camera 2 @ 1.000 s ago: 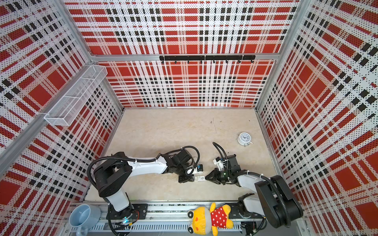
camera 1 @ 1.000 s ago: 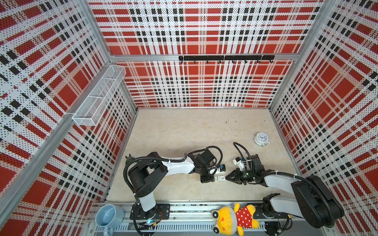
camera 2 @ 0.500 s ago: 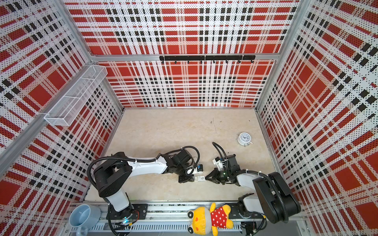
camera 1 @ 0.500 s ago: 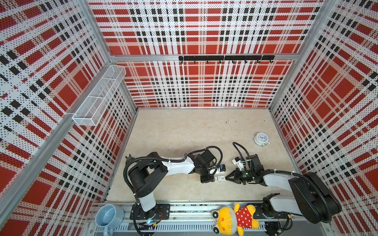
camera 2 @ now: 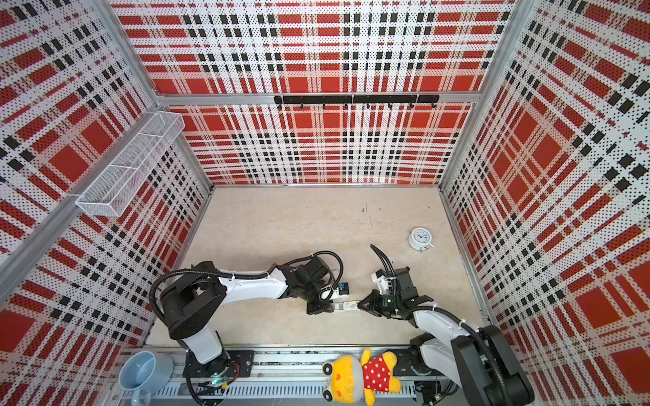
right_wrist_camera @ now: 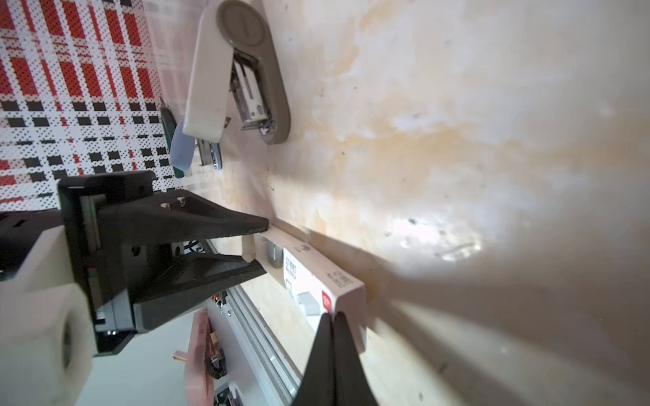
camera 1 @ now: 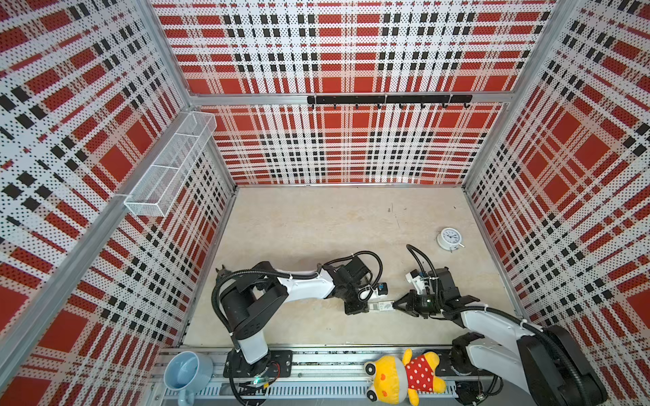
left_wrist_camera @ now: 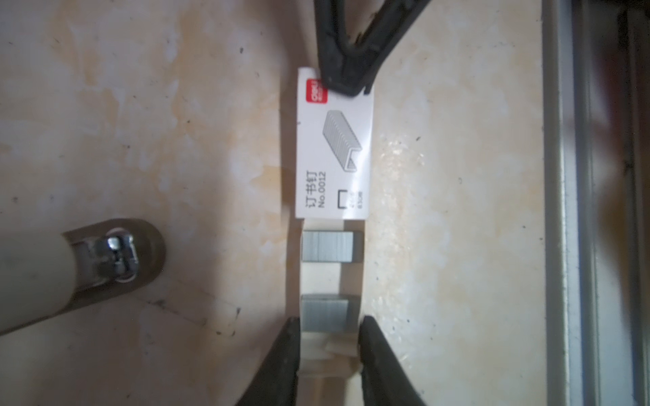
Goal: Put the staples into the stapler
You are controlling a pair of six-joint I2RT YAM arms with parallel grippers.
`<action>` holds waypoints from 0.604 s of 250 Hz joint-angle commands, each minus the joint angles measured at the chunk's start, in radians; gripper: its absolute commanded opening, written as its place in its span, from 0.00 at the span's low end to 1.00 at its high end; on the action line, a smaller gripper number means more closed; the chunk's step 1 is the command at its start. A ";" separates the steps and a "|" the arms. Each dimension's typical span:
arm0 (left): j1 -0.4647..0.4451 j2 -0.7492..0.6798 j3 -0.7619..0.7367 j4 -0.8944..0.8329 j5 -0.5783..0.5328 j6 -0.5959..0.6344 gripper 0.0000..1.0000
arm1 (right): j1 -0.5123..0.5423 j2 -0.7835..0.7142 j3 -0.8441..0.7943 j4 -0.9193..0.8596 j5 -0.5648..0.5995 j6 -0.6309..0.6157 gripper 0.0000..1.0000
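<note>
- white sleeve (left_wrist_camera: 334, 140): printed card with a red mark; lies flat on the table (camera 1: 316, 228) between the two grippers; serves as reference for all entries below
- card tray (left_wrist_camera: 318, 277): drawn part-way out of the sleeve's open end, in line with it; the rest is hidden inside the sleeve
- staples (left_wrist_camera: 329, 246): two silver-grey blocks lying in the tray; one just outside the sleeve's mouth, one further out between the left fingers; a bare stretch of tray lies between them
- left gripper (left_wrist_camera: 330, 321): at the tray's end farthest from the sleeve; jaws narrowly apart, clamped on the tray's two side walls
- right gripper (right_wrist_camera: 332, 316): at the sleeve's closed end, by the red mark; jaws pressed fully together, tips touching the sleeve, nothing seen between them
- grey-beige stapler (right_wrist_camera: 228, 70): on the table near the sleeve, apart from it, lid raised
- stapler (right_wrist_camera: 181, 147): light blue, silver metal showing beside the body; beyond the grey-beige one as seen from the sleeve, partly hidden by it
- alarm clock (camera 1: 449, 238): well apart from the sleeve, on the right arm's side
</note>
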 commanded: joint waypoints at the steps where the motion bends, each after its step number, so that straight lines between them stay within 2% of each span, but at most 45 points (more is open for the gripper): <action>1: 0.003 -0.024 -0.011 -0.008 0.012 0.009 0.31 | -0.010 -0.047 -0.003 -0.101 0.061 0.002 0.00; 68: 0.003 -0.024 -0.010 -0.007 0.009 0.006 0.31 | -0.019 -0.106 0.022 -0.235 0.140 0.001 0.00; 74: 0.003 -0.026 -0.010 -0.007 0.008 0.005 0.31 | -0.018 -0.114 0.025 -0.238 0.144 0.004 0.03; 86: 0.003 -0.028 -0.010 -0.007 0.008 0.005 0.32 | -0.021 -0.135 0.035 -0.254 0.155 0.004 0.17; 109: 0.003 -0.033 -0.005 -0.009 0.004 0.003 0.34 | -0.021 -0.177 0.049 -0.255 0.156 0.000 0.19; 151: 0.001 -0.045 0.015 -0.023 0.003 -0.001 0.44 | -0.026 -0.222 0.090 -0.276 0.174 -0.006 0.33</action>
